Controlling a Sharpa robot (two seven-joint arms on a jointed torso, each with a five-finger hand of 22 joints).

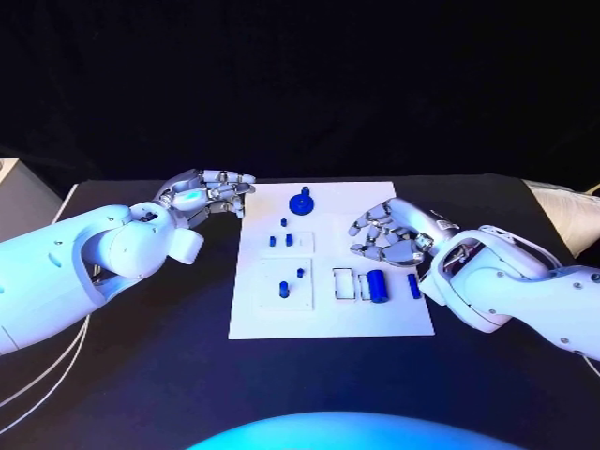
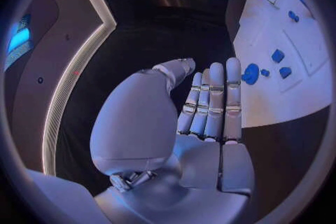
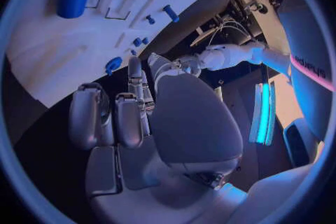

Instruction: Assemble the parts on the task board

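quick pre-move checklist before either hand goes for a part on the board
1. Left hand free: ok, it holds nothing, beside the board's far left corner.
2. Right hand free: ok, fingers curled, nothing in them, over the board's right edge.
3. Board lying flat on the table: ok.
4. Round part at the far end reachable: ok, nothing covers it.
5. Cylinder in its near-right place: ok, uncovered, near the right hand.
6. Small parts seated in their slots: cannot tell, too small.
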